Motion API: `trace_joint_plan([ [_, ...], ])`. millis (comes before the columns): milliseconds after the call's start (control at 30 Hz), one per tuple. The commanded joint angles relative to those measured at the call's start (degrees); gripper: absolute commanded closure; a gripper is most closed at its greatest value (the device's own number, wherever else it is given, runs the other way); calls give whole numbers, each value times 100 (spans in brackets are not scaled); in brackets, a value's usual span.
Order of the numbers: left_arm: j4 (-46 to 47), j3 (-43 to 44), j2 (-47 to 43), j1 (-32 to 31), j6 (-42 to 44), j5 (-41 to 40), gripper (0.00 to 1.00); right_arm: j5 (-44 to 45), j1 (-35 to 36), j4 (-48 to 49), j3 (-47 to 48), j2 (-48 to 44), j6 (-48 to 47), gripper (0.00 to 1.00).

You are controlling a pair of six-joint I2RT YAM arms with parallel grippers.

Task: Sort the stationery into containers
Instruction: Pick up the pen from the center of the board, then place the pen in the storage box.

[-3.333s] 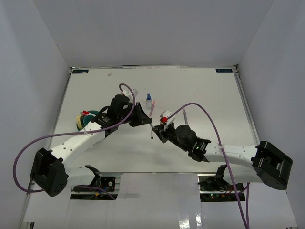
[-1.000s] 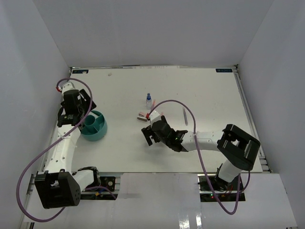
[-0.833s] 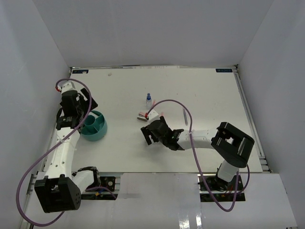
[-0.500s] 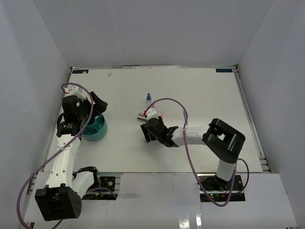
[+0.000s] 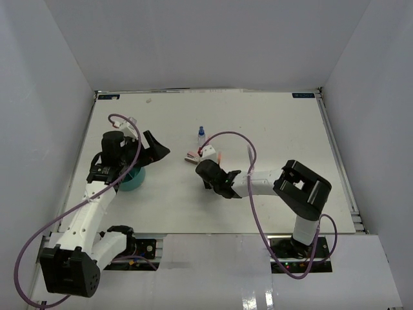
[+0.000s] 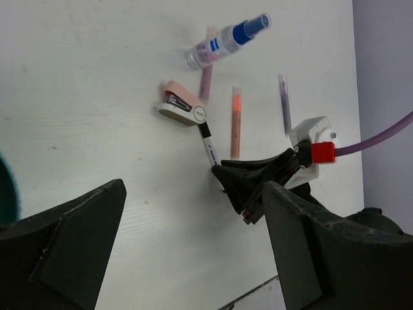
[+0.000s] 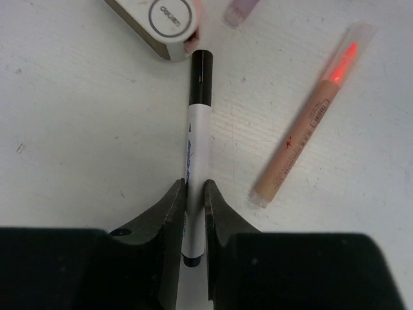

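Note:
My right gripper (image 7: pixel 192 194) is shut on a white marker with a black cap (image 7: pixel 197 129) that lies flat on the table, its cap touching the pink-white block (image 7: pixel 161 16). An orange pen (image 7: pixel 310 119) lies just to the right. In the top view the right gripper (image 5: pixel 202 169) sits below the blue-capped bottle (image 5: pixel 201 135). The left gripper (image 5: pixel 160 150) hovers open and empty, right of the teal cup (image 5: pixel 132 181), which the left arm partly hides. The left wrist view shows the bottle (image 6: pixel 226 42), block (image 6: pixel 184 110), marker (image 6: pixel 208 145) and a grey pen (image 6: pixel 284 100).
A pink pen (image 6: pixel 206 74) lies under the bottle, partly hidden. The grey pen (image 5: pixel 250 157) lies right of the cluster. White walls enclose the table (image 5: pixel 161 206) on three sides. The right arm's purple cable (image 5: pixel 235 139) arches over the pens.
The right gripper has closed on the white marker. The left arm has swung from the far left over the cup toward the centre, its jaws opening wider.

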Motion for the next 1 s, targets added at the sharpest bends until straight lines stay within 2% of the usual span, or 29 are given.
trace_joint_plan([
  [0, 84, 51, 120, -534, -278, 37, 2, 276, -44, -434, -300, -343, 93, 84],
  [100, 171, 95, 339, -930, -515, -15, 2, 268, -44, -338, -518, -703, -47, 90],
  [167, 259, 104, 471, -1149, -699, -77, 2, 154, -35, -154, -712, -1079, -196, 91],
  [433, 681, 394, 1016, -2019, -1183, -121, 2, -628, 88, 1559, -2022, -2846, -1102, 89],
  [733, 1059, 859, 1877, -2881, -1509, -270, 2, -1174, 106, 2553, -2584, -3516, -1436, 88],
  [867, 1112, 947, 2124, -3040, -1553, -280, 6, -1227, 106, 2720, -2708, -3639, -1428, 87],
  [967, 1112, 983, 2273, -3084, -1561, -297, 14, -1235, 106, 2853, -2813, -3684, -1427, 86],
])
